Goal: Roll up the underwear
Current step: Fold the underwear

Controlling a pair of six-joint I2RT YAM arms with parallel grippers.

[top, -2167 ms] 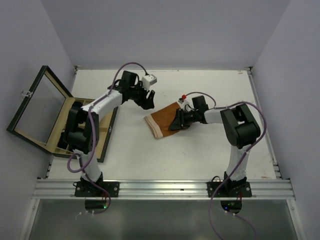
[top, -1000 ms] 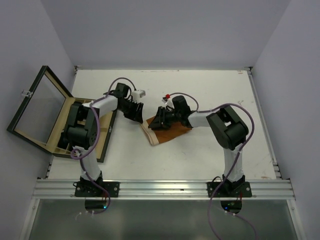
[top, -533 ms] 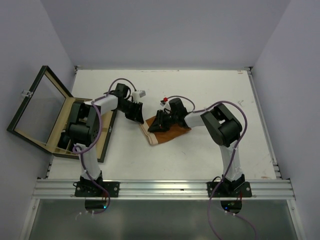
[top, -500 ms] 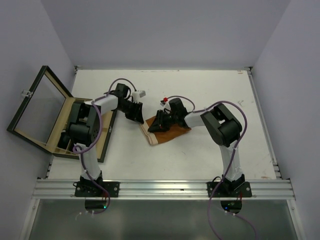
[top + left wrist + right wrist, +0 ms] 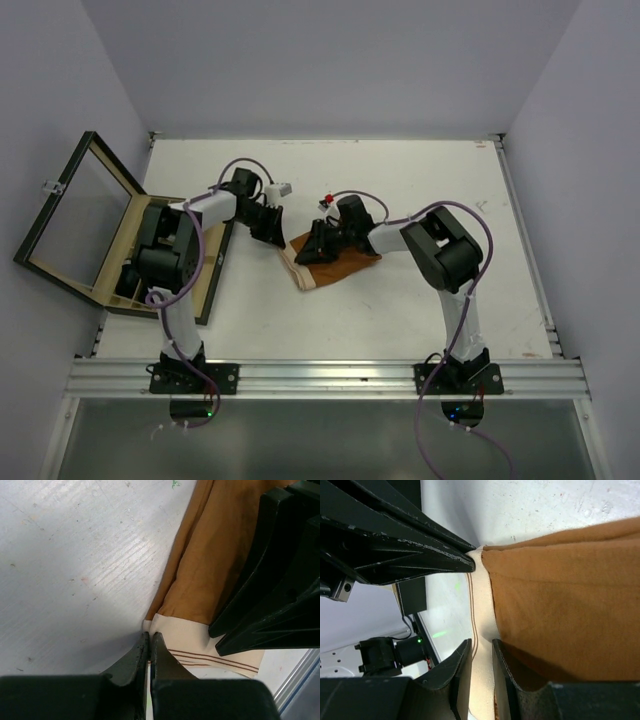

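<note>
An orange-brown underwear (image 5: 345,262) with a cream waistband (image 5: 305,278) lies flat on the white table, left of centre. My left gripper (image 5: 275,238) is down at the waistband's far corner. In the left wrist view it (image 5: 150,636) is shut on that corner of the underwear (image 5: 210,570). My right gripper (image 5: 312,250) rests on the cloth just beside it. In the right wrist view it (image 5: 481,652) is slightly open over the waistband (image 5: 482,605), with the orange cloth (image 5: 560,605) to its right. The two grippers nearly touch.
A wooden compartmented box (image 5: 214,285) stands at the table's left edge, its glass lid (image 5: 75,215) swung open to the left. Grey walls close in the table at the back and both sides. The metal rail (image 5: 330,378) with the arm bases runs along the near edge.
Both grippers came to the underwear's left end, which slid a little left. Over the last second the left jaws closed on the waistband corner and the right jaws narrowed on the band.
</note>
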